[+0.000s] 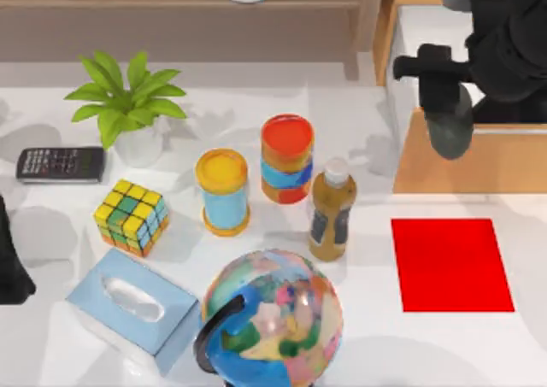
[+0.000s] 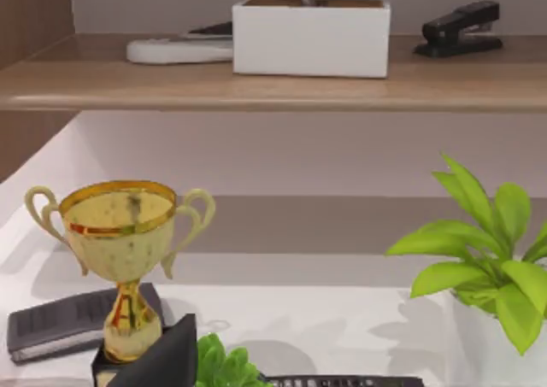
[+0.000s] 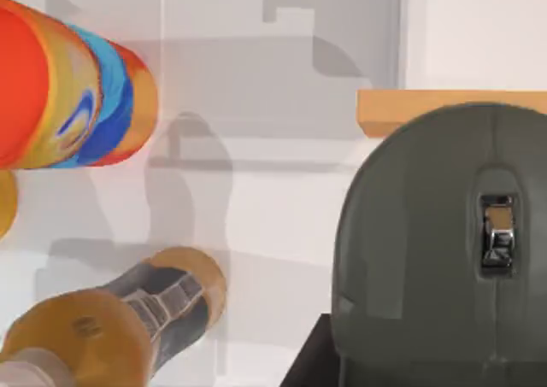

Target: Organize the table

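White and glossy, the wide tabletop (image 1: 359, 353) runs across nearly the whole top view, its middle and left crowded with things. At the upper right of the frame my right gripper (image 1: 446, 105) hangs over the light-brown wooden drawer cabinet (image 1: 479, 161), pinching a dark grey rounded computer mouse (image 1: 450, 129) — the right wrist view shows that mouse (image 3: 427, 250) close up, scroll wheel and all.

Below the cabinet, at the right, lies a flat red rectangular mat (image 1: 451, 264). Left of it stands a brown bottle with a white cap (image 1: 332, 209), then an orange-lidded can banded in blue and yellow (image 1: 287, 158) and a yellow-lidded light-blue can (image 1: 223, 190). A multicoloured globe on a dark arc stand (image 1: 273, 319) sits at the bottom centre, beside a pale blue tissue box (image 1: 132, 308). Further left — a colourful puzzle cube (image 1: 131, 216), a black remote control and a green leafy plant in a white pot (image 1: 128, 105).

My left arm (image 1: 10, 259) is at the frame's left edge; whether its gripper is spread or pressed together, I cannot tell.
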`<state>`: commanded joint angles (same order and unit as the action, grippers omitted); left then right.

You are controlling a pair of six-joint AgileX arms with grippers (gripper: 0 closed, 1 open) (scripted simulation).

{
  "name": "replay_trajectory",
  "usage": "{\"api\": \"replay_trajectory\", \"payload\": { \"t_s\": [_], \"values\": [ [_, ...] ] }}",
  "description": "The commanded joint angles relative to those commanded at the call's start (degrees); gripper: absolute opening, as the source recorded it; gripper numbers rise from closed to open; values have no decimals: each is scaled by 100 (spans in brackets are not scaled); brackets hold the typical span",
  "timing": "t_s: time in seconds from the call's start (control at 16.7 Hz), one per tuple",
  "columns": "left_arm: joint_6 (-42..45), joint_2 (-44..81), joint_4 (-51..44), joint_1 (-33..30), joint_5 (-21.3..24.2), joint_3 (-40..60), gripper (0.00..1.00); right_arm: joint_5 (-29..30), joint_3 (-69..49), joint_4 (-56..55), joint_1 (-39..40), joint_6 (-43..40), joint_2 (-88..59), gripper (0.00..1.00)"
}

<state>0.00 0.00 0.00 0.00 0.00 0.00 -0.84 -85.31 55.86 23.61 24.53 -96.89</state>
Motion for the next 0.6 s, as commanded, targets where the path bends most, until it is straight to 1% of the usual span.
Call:
{"api": "replay_trajectory", "payload": {
  "t_s": [0.36, 0.6],
  "values": [
    [0, 0, 0, 0, 0, 0, 100, 106, 1457, -485, 200, 53, -87, 0],
    [0, 0, 0, 0, 0, 0, 100, 227, 2028, -926, 119, 69, -473, 0]
  ]
}}
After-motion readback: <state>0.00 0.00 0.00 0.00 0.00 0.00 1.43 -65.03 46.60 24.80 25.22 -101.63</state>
